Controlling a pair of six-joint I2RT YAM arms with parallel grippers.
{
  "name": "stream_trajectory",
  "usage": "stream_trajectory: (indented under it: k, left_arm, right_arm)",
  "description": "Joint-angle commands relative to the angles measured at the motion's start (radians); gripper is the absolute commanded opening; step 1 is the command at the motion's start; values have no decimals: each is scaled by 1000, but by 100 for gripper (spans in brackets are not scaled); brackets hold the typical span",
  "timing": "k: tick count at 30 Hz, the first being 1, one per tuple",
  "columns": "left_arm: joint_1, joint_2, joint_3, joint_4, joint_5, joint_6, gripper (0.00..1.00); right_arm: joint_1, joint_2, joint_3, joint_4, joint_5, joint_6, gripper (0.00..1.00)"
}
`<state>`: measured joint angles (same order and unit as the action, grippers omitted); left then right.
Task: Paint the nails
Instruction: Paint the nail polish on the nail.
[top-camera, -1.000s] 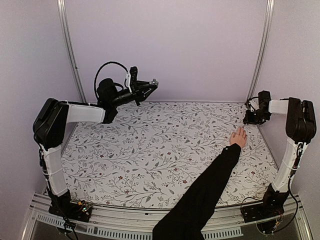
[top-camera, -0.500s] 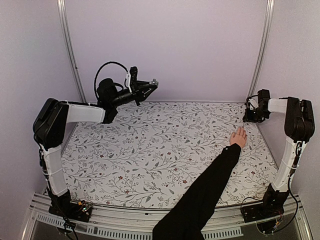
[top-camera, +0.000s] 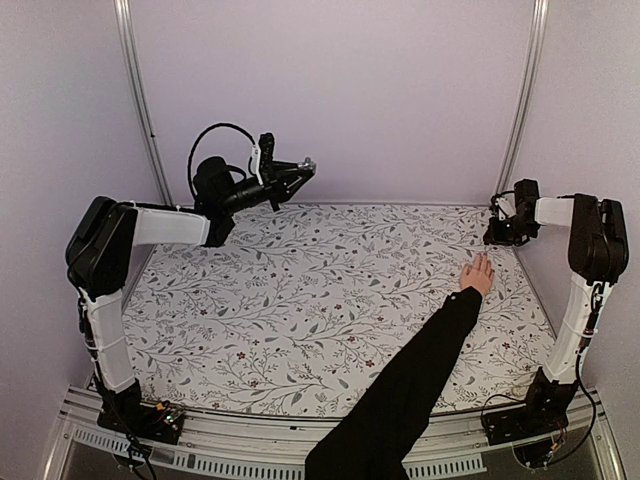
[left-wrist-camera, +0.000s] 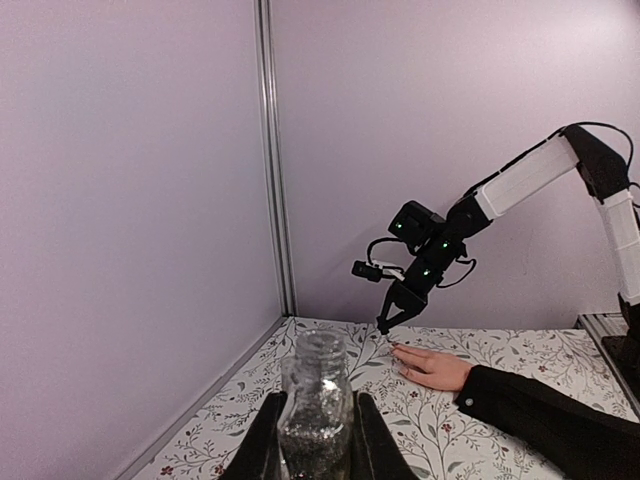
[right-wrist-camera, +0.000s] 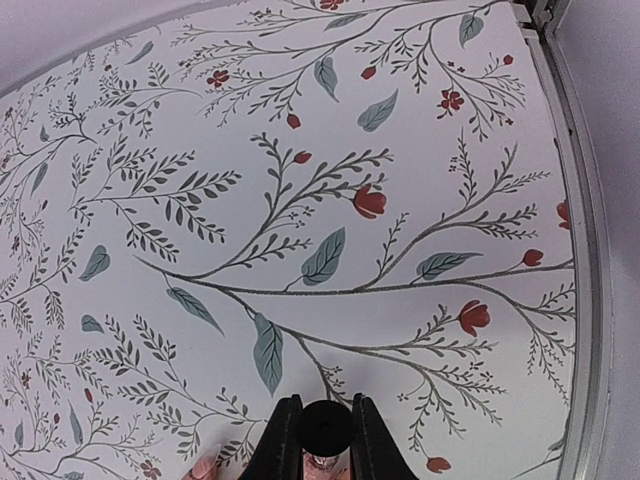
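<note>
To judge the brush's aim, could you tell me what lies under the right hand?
The person's fingers on the floral cloth; the black cap in the right hand hides the nail itself.

Surface (top-camera: 300, 290): cloth-like cover, matt, lying flat and smooth; printed with grey leaves and small red flowers.
Walls (top-camera: 330, 90): plain lilac panels, matt, smooth.
Corner posts (top-camera: 140, 100): bare metal with a soft silver sheen.
Front rail (top-camera: 250, 440): slotted metal, dull grey.
Arm shells (top-camera: 165, 225): smooth white plastic with a slight sheen; the joints are matt black.
Cable (top-camera: 215, 130): black, rubbery-looking, matt.
Left hand (left-wrist-camera: 318, 400): matt black fingers, plastic by the look.
Clear bottle (left-wrist-camera: 320, 360): see-through and glossy, glass or plastic cannot be told; silvery glitter sparkles inside.
Right hand (right-wrist-camera: 325, 405): matt black fingers.
Black cap (right-wrist-camera: 325, 432): smooth, with a dull sheen.
Sleeve (top-camera: 410, 380): black cloth, matt, softly creased.
Skin (top-camera: 478, 274): bare, light, matt.
</note>
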<state>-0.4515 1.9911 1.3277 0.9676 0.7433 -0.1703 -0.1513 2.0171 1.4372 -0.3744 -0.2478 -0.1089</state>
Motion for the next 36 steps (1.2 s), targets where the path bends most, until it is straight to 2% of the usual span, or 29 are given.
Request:
stream_trajectory:
  k: [1,19,36]
  left_arm:
    - [14,-11,-2,34,-4,-5,0]
    - [11,-17,-16,48,-1,-16,0]
    - [11,-14,-9,42,-3,-14,0]
  right_arm:
    - [6,1,25,7,-17,2,0]
    - [5,-82,-13,9,-1,-3,0]
    - [5,-44,-13,-3,15,8,0]
